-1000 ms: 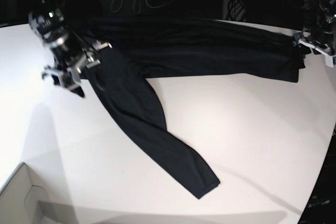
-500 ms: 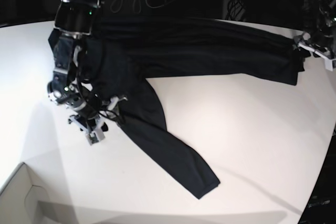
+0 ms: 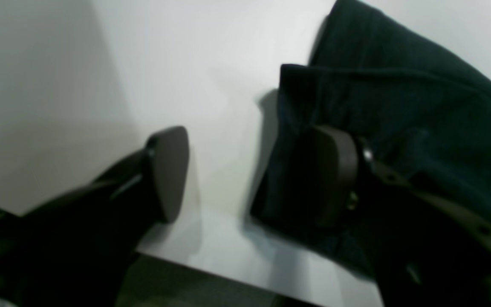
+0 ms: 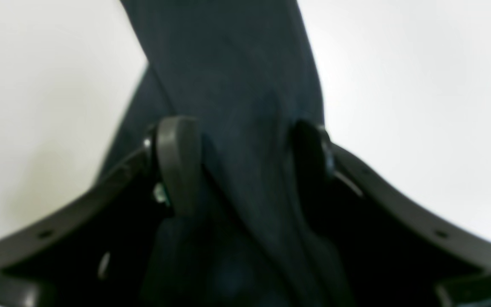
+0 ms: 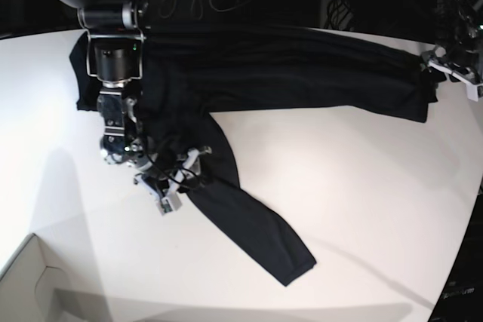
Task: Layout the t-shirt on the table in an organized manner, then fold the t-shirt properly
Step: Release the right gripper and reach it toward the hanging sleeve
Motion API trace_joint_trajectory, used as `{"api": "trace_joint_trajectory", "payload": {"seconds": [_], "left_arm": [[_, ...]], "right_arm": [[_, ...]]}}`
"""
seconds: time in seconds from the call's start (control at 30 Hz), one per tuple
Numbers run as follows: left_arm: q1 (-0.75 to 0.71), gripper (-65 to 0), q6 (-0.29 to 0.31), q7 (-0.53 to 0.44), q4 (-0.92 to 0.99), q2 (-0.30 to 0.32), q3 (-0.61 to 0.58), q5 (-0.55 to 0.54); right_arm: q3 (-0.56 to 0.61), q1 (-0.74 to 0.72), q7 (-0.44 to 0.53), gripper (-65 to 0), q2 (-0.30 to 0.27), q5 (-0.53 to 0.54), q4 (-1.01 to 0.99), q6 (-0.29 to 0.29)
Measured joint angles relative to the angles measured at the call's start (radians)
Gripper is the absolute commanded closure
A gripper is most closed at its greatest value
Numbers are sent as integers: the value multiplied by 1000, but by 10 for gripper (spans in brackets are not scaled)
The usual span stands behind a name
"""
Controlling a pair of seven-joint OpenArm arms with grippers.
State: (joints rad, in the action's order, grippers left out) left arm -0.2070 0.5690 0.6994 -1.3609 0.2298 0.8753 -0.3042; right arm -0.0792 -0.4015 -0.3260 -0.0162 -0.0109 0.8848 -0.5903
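Your plain black soft-fabric t-shirt [image 5: 287, 73] lies stretched across far side of large matte white table [image 5: 355, 186], one long strip running diagonally toward near edge.

Your right gripper [image 5: 175, 179] sits over that strip's upper part, jaws spread wide; right wrist view shows dark cloth [image 4: 237, 128] running between both fingers, not pinched.

Your left gripper [image 3: 254, 175] at shirt's far-end corner, beside table edge: jaws spread, one finger [image 3: 333, 170] over folded cloth [image 3: 399, 106], other finger [image 3: 168, 170] over bare table.
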Motion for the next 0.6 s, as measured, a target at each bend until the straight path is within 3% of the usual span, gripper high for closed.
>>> {"api": "trace_joint_trajectory", "payload": {"seconds": [0.1, 0.37, 0.6], "left_arm": [[0, -420, 0, 0, 0, 0, 0, 0], [-1, -420, 0, 0, 0, 0, 0, 0], [-1, -420, 0, 0, 0, 0, 0, 0]], "right_arm": [[32, -5, 25, -343, -3, -1, -11, 40], [51, -8, 25, -318, -3, -1, -8, 47], [38, -34, 43, -319, -29, 0, -8, 121]]}}
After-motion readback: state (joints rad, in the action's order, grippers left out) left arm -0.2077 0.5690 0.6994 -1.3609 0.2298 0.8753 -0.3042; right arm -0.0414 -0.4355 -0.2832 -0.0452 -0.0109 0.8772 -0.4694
